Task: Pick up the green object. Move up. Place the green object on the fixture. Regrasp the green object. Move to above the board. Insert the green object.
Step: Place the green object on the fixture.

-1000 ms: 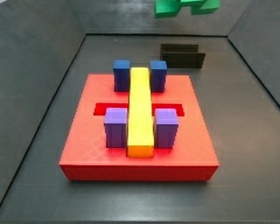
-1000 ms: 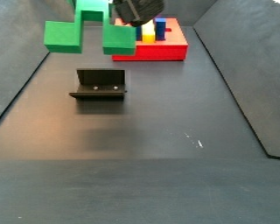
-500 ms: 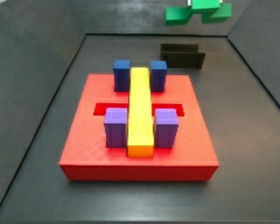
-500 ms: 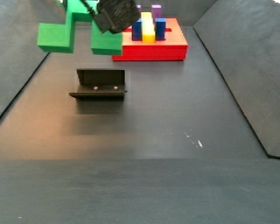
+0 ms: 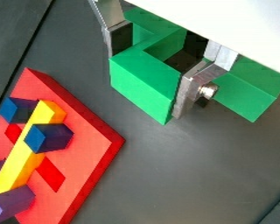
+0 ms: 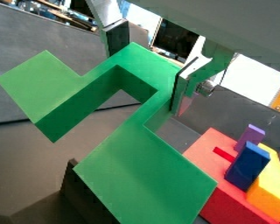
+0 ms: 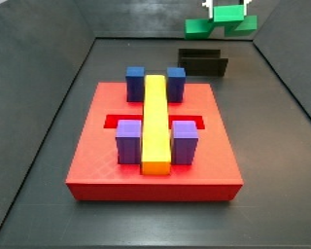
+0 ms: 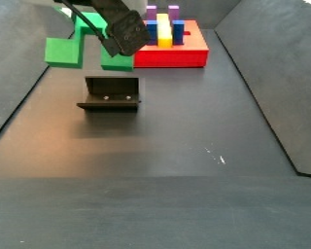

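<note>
The gripper (image 8: 104,37) had come down with the green object (image 8: 70,49), clamped on it above the fixture (image 8: 110,94). The board (image 7: 153,146) sat apart.

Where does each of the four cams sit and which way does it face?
Wrist view: over the gripper, looking down at the green object it holds and the board.
Wrist view: beside the fingers, across the green object to the board.
Side view: past the board, facing the fixture.
Side view: opposite end, fixture nearer; gripper shows.
All share the green object.
</note>
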